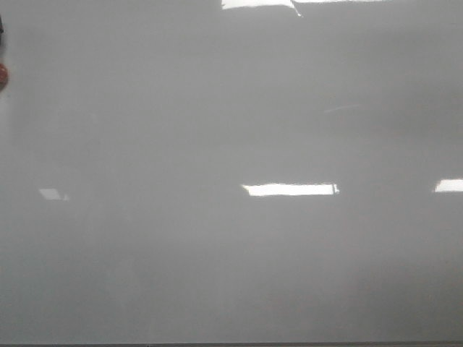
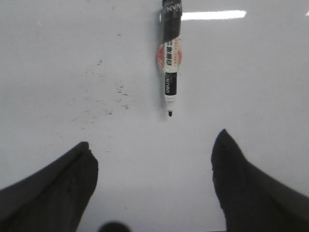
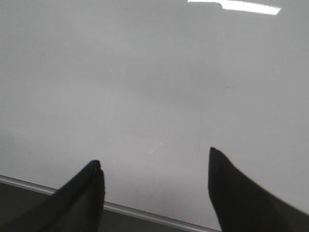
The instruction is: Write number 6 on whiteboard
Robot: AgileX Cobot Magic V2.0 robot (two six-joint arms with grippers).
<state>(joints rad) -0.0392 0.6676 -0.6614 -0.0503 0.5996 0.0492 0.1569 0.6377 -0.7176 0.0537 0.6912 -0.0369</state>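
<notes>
The left gripper (image 2: pixel 153 159) hangs over the whiteboard (image 1: pixel 231 275) with jaws released and empty. Just beyond them lies an uncapped black marker (image 2: pixel 170 77), tip toward the gripper, partly over a red round object (image 2: pixel 159 57). The right gripper (image 3: pixel 155 180) hovers at the whiteboard's near edge, jaws likewise released. No number 6 is visible yet. Risk: the marker lies flat on a glossy surface; an off-centre closure could roll or skid it, and faint smudges (image 2: pixel 118 92) nearby could confuse the written digit.
</notes>
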